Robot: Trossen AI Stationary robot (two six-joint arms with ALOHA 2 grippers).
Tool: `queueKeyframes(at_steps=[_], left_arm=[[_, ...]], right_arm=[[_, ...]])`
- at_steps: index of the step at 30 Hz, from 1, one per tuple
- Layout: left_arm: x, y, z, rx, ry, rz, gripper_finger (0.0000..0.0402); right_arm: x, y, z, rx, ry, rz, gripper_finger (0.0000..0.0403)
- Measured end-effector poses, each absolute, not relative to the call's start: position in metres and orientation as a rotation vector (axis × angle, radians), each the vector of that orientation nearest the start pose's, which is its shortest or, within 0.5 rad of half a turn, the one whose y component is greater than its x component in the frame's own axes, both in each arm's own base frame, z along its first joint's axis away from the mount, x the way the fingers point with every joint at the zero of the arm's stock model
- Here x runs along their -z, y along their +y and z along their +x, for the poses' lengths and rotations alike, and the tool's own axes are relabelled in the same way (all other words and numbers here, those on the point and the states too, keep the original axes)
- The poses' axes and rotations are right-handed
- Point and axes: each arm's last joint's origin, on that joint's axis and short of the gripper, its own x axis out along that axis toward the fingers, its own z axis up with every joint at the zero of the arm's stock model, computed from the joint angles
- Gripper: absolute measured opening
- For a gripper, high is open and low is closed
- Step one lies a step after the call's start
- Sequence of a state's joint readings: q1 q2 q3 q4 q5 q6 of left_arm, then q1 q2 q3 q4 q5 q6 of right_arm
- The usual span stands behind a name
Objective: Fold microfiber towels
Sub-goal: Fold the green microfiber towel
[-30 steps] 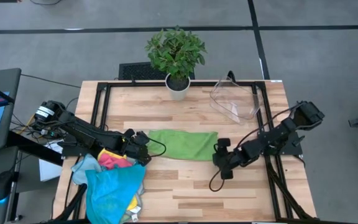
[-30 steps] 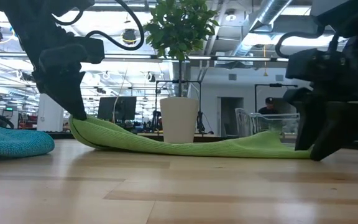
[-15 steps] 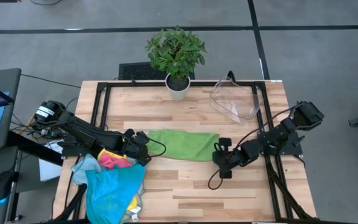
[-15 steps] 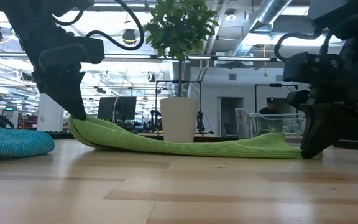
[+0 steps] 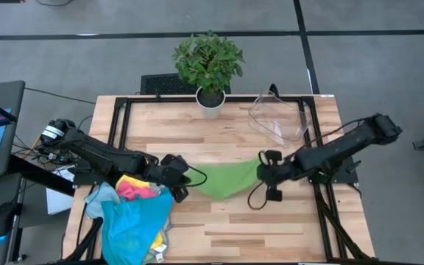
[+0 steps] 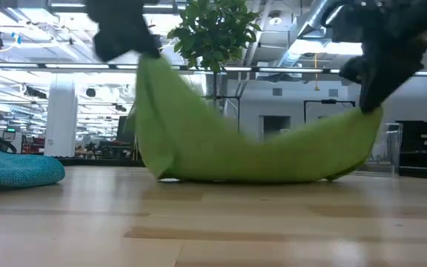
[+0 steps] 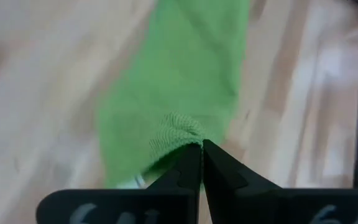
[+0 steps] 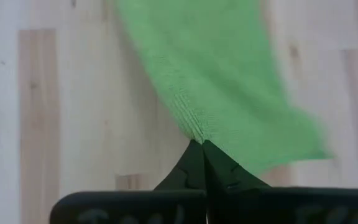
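Both tools pinching the green towel, lifted mid-desk

The left tool (image 5: pixel 190 178) is pressed tight on one end of the green towel (image 5: pixel 225 180) and the right tool (image 5: pixel 261 173) nips the other end, so it sags between them just off the desk (image 5: pixel 227 228) center. The other towels (image 5: pixel 132 215) sit in a heap at about 8 o'clock; a potted plant (image 5: pixel 208 70) stands at 12.

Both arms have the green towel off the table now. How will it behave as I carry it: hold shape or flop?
Likely floppy: the green towel sags in a deep curve between the left end effector and the right end effector, its middle on the table. Probably light, since thin pinches at the corners lift it. Expect swinging and bunching.
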State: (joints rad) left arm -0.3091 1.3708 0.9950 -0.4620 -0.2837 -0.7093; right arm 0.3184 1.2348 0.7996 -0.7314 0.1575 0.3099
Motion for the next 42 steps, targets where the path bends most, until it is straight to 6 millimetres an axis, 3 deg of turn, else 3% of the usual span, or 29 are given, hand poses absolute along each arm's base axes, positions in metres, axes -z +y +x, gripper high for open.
queueKeyframes(at_steps=[5,10,13,20,24,29,37,42], left_arm=[[-0.299,-0.054,0.279,-0.339,0.724,-0.27,0.0],[-0.316,-0.027,0.278,-0.494,0.735,-0.183,0.0],[-0.308,-0.013,0.277,-0.566,0.758,-0.12,0.0],[-0.257,0.017,0.271,-0.637,0.864,-0.055,0.0],[-0.239,0.025,0.266,-0.644,0.917,0.018,0.0],[-0.238,0.033,0.266,-0.587,0.945,0.064,0.0],[-0.242,0.04,0.265,-0.581,0.951,0.102,0.0],[-0.24,0.03,0.266,-0.569,0.955,0.097,0.0]], right_arm=[[-0.259,0.031,0.191,0.104,1.077,0.002,0.0006],[-0.285,-0.003,0.171,0.212,1.055,-0.013,0.0006],[-0.282,-0.017,0.164,0.255,1.11,-0.034,0.0006],[-0.279,-0.041,0.169,0.403,1.047,-0.091,0.0006],[-0.265,-0.049,0.17,0.439,1.065,-0.085,0.0006],[-0.248,-0.048,0.168,0.444,1.093,-0.09,0.0006],[-0.262,-0.048,0.163,0.577,1.019,-0.156,0.0006],[-0.248,-0.029,0.161,0.519,1.018,-0.063,0.0006]])
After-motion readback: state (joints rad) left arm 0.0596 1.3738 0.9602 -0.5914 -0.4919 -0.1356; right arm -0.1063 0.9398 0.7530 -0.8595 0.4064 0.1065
